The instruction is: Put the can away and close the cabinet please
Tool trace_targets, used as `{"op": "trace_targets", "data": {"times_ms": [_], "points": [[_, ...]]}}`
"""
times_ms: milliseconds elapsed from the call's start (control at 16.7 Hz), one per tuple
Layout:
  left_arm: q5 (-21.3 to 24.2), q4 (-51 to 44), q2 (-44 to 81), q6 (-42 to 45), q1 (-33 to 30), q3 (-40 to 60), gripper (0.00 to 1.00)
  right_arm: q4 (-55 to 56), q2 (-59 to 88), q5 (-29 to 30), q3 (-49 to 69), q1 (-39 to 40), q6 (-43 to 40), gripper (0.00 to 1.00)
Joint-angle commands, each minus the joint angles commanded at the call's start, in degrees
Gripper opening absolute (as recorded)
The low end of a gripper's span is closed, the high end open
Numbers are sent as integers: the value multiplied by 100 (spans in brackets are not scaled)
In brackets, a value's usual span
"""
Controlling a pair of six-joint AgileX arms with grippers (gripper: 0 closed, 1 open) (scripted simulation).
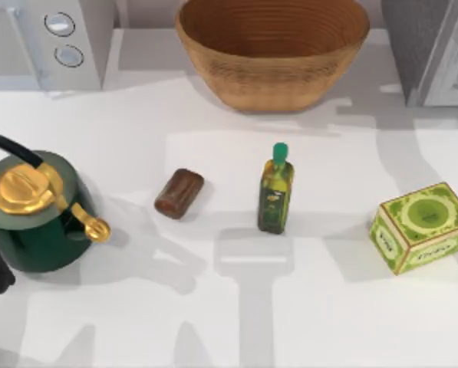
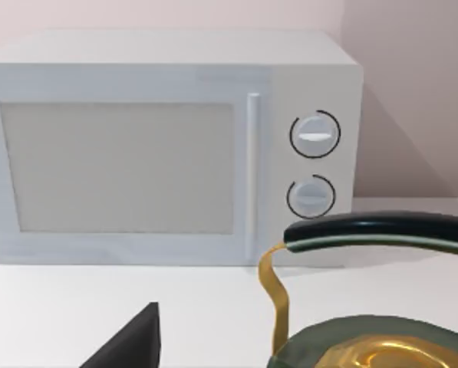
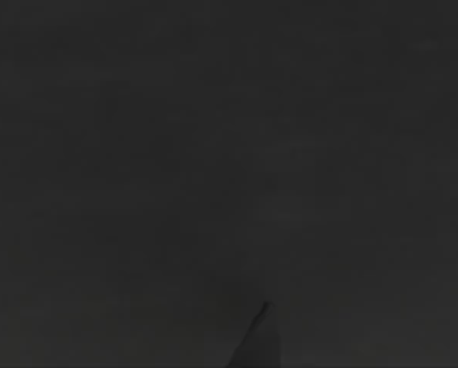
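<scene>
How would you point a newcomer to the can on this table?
Start at the big wicker basket at the table's far edge. In front of it and slightly left lies the can, between the green kettle and the olive oil bottle. It is the small dark brown cylinder lying on its side.

The top view looks steeply down on the white table from above, tilted a little toward the far edge, where the white microwave, the wicker basket and the grey cabinet line up along the back. The left wrist view sits low and close over the table at its left side, facing level toward the microwave front, with the green kettle just under the lens (its black handle crosses the picture). Both views share the microwave and the kettle. The right wrist view is dark.
</scene>
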Motion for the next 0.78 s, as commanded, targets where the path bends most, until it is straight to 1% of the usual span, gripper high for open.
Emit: {"op": "trace_targets", "data": {"times_ms": [120,180,240,780], "points": [[0,0,0,0,0,0,100,0,0,0,0,0,0,100],[0,0,0,0,0,0,100,-48,-128,122,9,-145,-78,100],[0,0,0,0,0,0,100,-43,-112,111,25,-157,-76,100],[0,0,0,0,0,0,100,211,739,-340,622,-621,-73,100]]}}
